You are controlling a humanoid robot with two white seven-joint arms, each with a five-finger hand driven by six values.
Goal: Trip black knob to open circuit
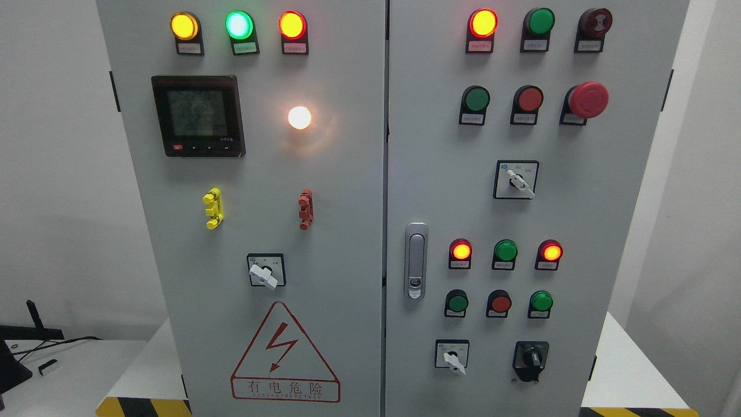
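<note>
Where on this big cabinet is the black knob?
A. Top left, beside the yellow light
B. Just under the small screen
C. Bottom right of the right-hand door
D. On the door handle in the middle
C: the black knob sits low on the right-hand door, to the right of a white-handled selector switch and below the green button. Neither robot hand shows in the head view.

knob (531, 360) low on right door, handle (415, 260) left of it
</note>
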